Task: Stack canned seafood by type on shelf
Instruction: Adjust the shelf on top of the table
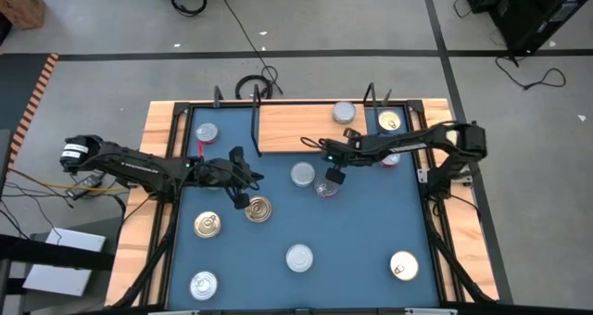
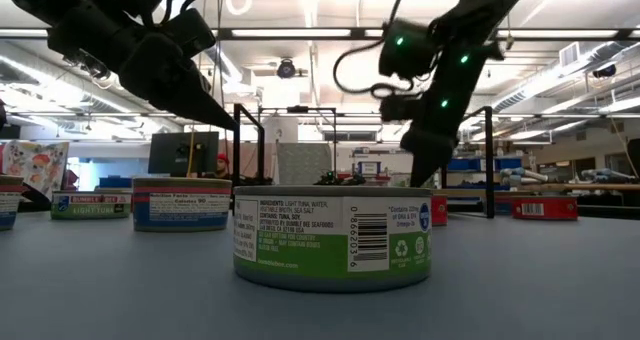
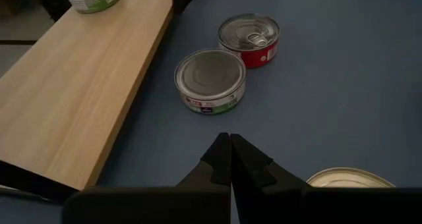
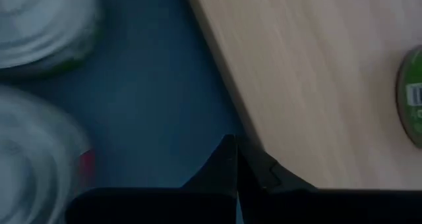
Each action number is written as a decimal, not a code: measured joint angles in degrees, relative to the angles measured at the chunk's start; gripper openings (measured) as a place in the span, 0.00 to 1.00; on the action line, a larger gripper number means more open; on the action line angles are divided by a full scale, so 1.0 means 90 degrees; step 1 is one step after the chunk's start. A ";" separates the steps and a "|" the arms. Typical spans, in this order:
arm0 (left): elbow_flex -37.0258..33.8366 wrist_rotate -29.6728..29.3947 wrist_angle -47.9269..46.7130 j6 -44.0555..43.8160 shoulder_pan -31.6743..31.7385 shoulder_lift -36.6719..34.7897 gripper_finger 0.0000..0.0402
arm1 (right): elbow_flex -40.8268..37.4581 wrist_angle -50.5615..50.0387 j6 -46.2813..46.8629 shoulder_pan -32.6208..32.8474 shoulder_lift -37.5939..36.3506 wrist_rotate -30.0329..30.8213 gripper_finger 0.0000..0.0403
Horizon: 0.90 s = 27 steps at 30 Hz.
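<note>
The shelf (image 1: 296,130) is a light-wood board at the table's far edge, bearing a silver-lidded tin (image 1: 344,112). More tins stand on the blue table. A silver-lidded tin (image 3: 210,79) and a red-sided tin (image 3: 249,39) stand side by side just beyond my left gripper (image 3: 229,145), which is shut and hovers at centre left (image 1: 252,179). A gold-lidded tin (image 3: 349,178) stands beside it. My right gripper (image 4: 234,148) is shut and points steeply down at the shelf's near edge (image 1: 320,153), touching nothing that I can see.
Other tins stand scattered on the table: gold-lidded ones (image 1: 208,224) (image 1: 403,266), silver-lidded ones (image 1: 298,258) (image 1: 203,283) (image 1: 206,132), and a red one (image 1: 389,157) under my right arm. Black wire uprights (image 2: 240,145) stand at the shelf's ends. A wooden rim (image 1: 157,130) edges the table.
</note>
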 joint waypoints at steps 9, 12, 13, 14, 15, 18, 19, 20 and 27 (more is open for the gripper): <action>0.0000 -0.0002 -0.0041 0.0007 0.0000 0.0000 0.01 | 0.0417 0.0226 -0.0158 -0.0305 0.0643 -0.0067 0.01; 0.0001 -0.0005 -0.0049 0.0007 0.0000 0.0000 0.01 | 0.0441 0.0448 -0.0123 -0.0386 0.0727 -0.0091 0.01; 0.0000 -0.0006 -0.0049 0.0006 0.0000 0.0000 0.01 | 0.0441 0.0498 -0.0122 -0.0397 0.0735 -0.0098 0.01; 0.0000 -0.0007 -0.0049 0.0002 0.0000 0.0000 0.01 | 0.0441 0.0523 -0.0119 -0.0414 0.0735 -0.0117 0.01; 0.0000 -0.0007 -0.0052 0.0002 0.0000 0.0000 0.01 | 0.0441 0.0528 -0.0112 -0.0420 0.0735 -0.0143 0.01; 0.0000 -0.0010 -0.0051 0.0007 0.0000 0.0000 0.01 | 0.0441 0.0569 -0.0128 -0.0417 0.0711 -0.0130 0.01; 0.0001 -0.0010 -0.0051 0.0005 0.0000 0.0000 0.01 | 0.0441 0.0573 -0.0129 -0.0417 0.0706 -0.0138 0.01; 0.0000 -0.0011 -0.0051 0.0006 0.0000 0.0000 0.01 | 0.0441 0.0573 -0.0132 -0.0415 0.0706 -0.0129 0.01; 0.0000 -0.0012 -0.0005 0.0017 -0.0007 0.0000 0.01 | 0.0448 0.0562 -0.0177 -0.0120 0.0624 0.0000 0.02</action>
